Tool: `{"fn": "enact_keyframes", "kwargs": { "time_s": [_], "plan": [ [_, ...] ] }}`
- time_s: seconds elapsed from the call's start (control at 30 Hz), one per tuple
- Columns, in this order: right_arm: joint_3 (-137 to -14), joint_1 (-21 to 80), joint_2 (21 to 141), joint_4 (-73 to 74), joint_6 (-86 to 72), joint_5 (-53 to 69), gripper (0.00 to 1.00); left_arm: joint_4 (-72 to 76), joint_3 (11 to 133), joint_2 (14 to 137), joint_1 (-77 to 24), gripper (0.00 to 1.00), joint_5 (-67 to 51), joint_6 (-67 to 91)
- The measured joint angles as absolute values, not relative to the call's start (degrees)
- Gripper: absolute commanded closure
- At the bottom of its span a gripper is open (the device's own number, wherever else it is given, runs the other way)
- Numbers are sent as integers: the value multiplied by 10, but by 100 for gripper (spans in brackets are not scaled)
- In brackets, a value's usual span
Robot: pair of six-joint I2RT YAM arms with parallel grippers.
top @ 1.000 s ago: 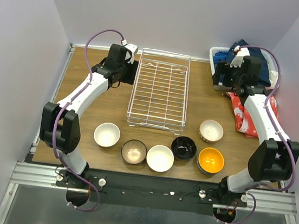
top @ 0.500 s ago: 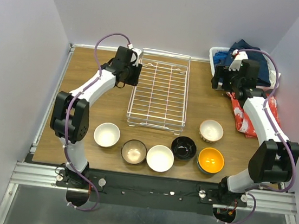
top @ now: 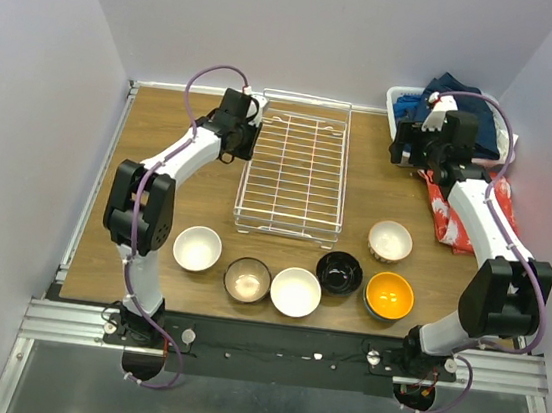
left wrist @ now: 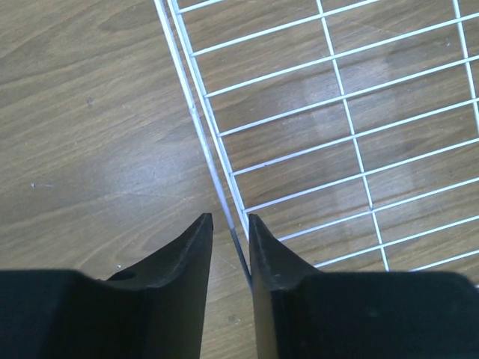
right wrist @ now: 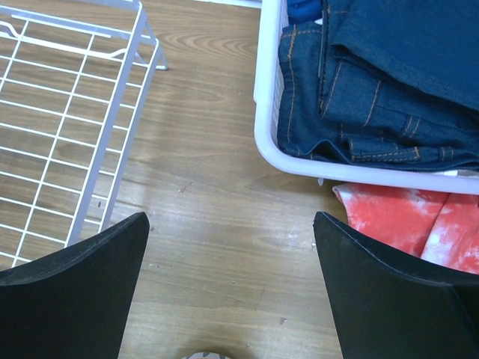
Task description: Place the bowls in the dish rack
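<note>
Top view: six bowls [top: 296, 292] sit in a loose row on the table [top: 162, 152] along the bottom of the frame, from left to right white, brown, white, black and orange, with a cream one just above the orange. None are loaded. The dish rack [top: 296, 169] lies at centre frame with nothing in it.

Left wrist view: the left fingers [left wrist: 198, 239] are drawn close together at the rack's left edge, with the rim wire [left wrist: 217, 179] running into the narrow gap between them. Cannot tell whether they pinch the wire or only straddle it.

Right wrist view: the right fingers [right wrist: 112, 254] are spread wide and hold nothing. They hang over bare table between the rack's right corner and the white basket [right wrist: 263, 134] of blue clothes. A red cloth [right wrist: 397, 217] lies just below the basket.

Risks, as judged from here:
- The wire is thin, so a pull could slide it out of the fingers or catch it on one finger only.
- A one-sided tug on the rim could swing or tip the rack instead of sliding it.
- Dragging the rack toward the bottom of the frame could push it into the black bowl [top: 339, 272], which is the nearest.
- The right arm is close to the basket, and a careless sweep could snag the clothes.
</note>
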State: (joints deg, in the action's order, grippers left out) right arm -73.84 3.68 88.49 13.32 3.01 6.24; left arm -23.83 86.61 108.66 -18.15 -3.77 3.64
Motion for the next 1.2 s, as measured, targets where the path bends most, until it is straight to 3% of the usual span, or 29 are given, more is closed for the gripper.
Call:
{"fn": "enact_keyframes", "kwargs": {
  "time_s": [0.13,0.23,0.6,0.9,1.2],
  "plan": [
    [-724,37,885,128,30,63,1,-248,893,1100,-182,91,-37,30],
    [-717,37,885,129,30,63,2,-264,915,1111,-184,100,-32,31],
    [-708,37,879,126,30,62,2,-300,998,1164,-181,100,-35,12],
    [-708,37,880,125,31,62,2,-317,1183,1292,-181,100,-56,-72],
    [-716,37,890,135,79,110,1,-244,1160,1296,-175,100,-85,-206]
  ]
}}
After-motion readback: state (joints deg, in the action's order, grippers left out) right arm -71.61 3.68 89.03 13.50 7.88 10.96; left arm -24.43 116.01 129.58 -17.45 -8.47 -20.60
